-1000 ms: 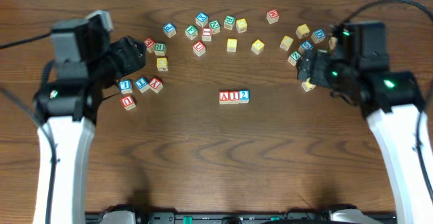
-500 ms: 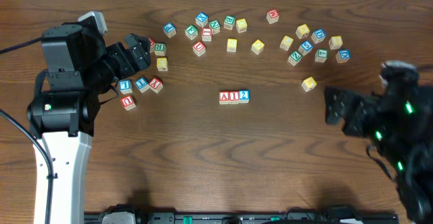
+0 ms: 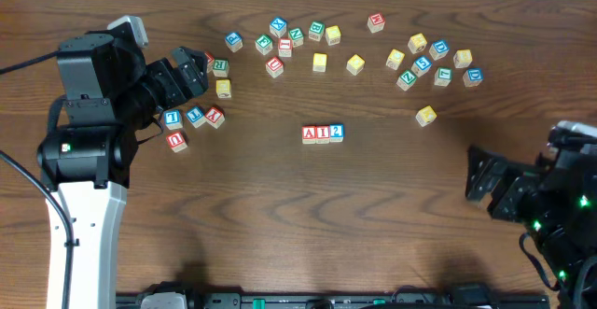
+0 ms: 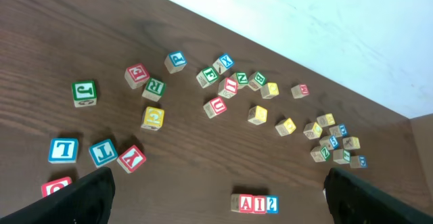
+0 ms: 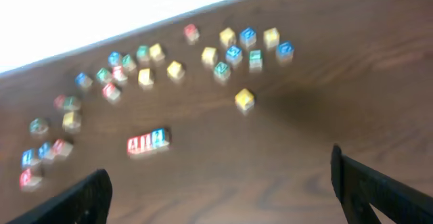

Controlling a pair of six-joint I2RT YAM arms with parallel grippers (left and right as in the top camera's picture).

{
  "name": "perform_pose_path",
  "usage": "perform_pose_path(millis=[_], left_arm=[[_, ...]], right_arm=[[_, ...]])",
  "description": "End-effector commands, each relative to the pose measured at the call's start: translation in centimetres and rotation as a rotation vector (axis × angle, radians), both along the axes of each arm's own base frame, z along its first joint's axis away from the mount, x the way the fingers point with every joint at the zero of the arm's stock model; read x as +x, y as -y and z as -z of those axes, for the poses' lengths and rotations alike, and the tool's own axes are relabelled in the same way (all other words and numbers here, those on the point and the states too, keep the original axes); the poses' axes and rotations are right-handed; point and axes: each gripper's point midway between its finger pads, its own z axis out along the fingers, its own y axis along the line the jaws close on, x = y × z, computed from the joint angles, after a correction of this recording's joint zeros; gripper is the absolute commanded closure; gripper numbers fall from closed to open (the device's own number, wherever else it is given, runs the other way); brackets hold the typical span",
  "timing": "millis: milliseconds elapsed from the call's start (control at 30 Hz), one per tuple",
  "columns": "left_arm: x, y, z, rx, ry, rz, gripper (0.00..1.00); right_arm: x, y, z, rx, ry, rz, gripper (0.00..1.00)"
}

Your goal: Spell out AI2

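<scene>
A row of three blocks (image 3: 323, 133) reading A, I, 2 lies at the middle of the table, two red-lettered and one blue. It also shows in the left wrist view (image 4: 255, 204) and, blurred, in the right wrist view (image 5: 147, 143). My left gripper (image 3: 189, 71) is open and empty, raised at the back left over loose blocks; its fingers frame the left wrist view (image 4: 216, 200). My right gripper (image 3: 485, 183) is open and empty, held at the front right, far from the row; its fingers show in the right wrist view (image 5: 220, 190).
Several loose letter blocks lie scattered along the back of the table (image 3: 320, 62). A cluster sits at the back right (image 3: 438, 57), a single yellow block (image 3: 425, 116) lies right of the row, and a few blocks (image 3: 194, 116) lie by the left gripper.
My right arm has pulled back from the back-right cluster toward the front right edge. My left arm shifted slightly early on and has held still since. The row has not moved.
</scene>
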Motion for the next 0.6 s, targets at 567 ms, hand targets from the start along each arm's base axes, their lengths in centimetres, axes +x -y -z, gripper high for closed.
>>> perform_pose_path(millis=[567], left_arm=[[0.2,-0.1,-0.5,0.010,0.013,0.001,0.03]], right_arm=[[3.0,1.2,10.1,-0.147,0.536,-0.032,0.01]])
